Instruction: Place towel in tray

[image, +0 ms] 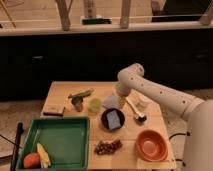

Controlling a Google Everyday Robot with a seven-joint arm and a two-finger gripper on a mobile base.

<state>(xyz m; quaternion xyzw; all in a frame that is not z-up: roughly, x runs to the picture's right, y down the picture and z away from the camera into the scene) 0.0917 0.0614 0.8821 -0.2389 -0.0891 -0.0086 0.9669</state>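
At the near left of the table point(159, 122) lies a green tray point(60, 140). In its near left corner sit an orange fruit point(31, 160) and, just beside it, a yellow piece of food point(43, 155); the towel is not in the tray. To the right of the tray lies a bunch of grapes point(107, 147), and farther right stands an orange bowl point(151, 145) near the table's front right corner.

Behind the grapes, around the middle of the table, is a dark bowl point(113, 120) with a pale blue thing in it. A tan block point(53, 109) lies just behind the tray. Farther back stand a metal cup point(77, 103) and a green cup point(95, 105), side by side. Right of the green cup lies the towel point(110, 101), a pale crumpled cloth on the tabletop, well apart from the tray.

The gripper point(120, 102) is above the table near the towel's right edge, behind the dark bowl. How far open it is, and whether it has hold of the towel, cannot be told. A brush point(136, 111) lies to its right, beside a white object point(143, 102). A green vegetable point(81, 93) lies behind the metal cup. The white arm point(160, 95) reaches in from the right.
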